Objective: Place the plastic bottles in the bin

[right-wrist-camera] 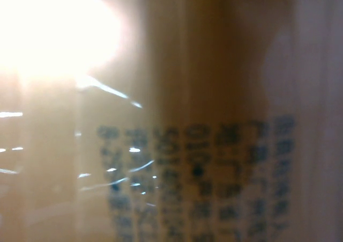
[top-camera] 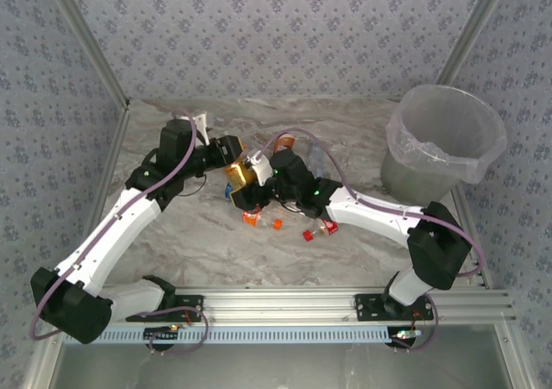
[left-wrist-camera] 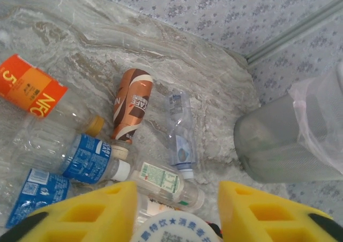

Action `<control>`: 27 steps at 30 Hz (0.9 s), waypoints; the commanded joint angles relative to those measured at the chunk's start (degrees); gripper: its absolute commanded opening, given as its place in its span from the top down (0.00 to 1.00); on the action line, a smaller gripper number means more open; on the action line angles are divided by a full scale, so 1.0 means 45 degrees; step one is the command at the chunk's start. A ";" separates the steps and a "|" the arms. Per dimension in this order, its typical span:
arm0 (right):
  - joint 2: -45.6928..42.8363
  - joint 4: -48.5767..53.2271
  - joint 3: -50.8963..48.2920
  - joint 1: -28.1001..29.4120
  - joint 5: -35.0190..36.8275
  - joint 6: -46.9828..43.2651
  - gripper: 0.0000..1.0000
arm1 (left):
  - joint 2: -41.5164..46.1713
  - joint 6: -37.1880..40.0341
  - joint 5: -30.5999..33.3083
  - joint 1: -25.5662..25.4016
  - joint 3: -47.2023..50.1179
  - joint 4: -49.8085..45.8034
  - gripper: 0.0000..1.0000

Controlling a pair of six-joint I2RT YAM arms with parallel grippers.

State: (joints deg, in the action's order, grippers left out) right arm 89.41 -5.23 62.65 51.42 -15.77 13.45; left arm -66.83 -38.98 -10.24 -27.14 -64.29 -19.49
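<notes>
Left gripper (left-wrist-camera: 177,212) fingers sit apart around a bottle (left-wrist-camera: 176,231), mostly cut off, can't tell if it's actually gripped. Right gripper (top-camera: 267,180), can't tell either, blurry amber label (right-wrist-camera: 193,172) right up against its cam. At least six more bottles (left-wrist-camera: 131,105) loose on the table (left-wrist-camera: 177,54), one bin (top-camera: 444,134) far right.

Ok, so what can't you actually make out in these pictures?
Right wrist view: a printed label sits against the lens, blurred and washed by glare; its text is unreadable.
Left wrist view: the bottom edge cuts off the bottle between the fingers of the left hand, so a grip cannot be judged.
Top view: the two arms cover part of the bottles between them; their count is unclear.
</notes>
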 commanded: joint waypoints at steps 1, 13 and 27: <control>-0.0467 0.0555 0.0267 -0.0188 0.0232 -0.0320 0.36 | 0.0237 0.0117 -0.0303 -0.0025 -0.0853 0.0016 0.13; -0.2197 0.3174 0.0338 -0.1483 0.1425 -0.2270 0.36 | 0.1595 -0.0185 0.2185 0.0382 -0.0197 0.0580 0.00; -0.5316 0.5775 0.1614 -0.5084 0.2321 -0.3267 0.36 | 0.4009 0.0245 0.6363 0.1347 0.3207 0.0272 0.00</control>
State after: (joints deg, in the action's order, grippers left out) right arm 68.53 17.65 65.47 32.10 -6.66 0.95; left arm -50.30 -39.16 13.52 -21.93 -50.28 -17.21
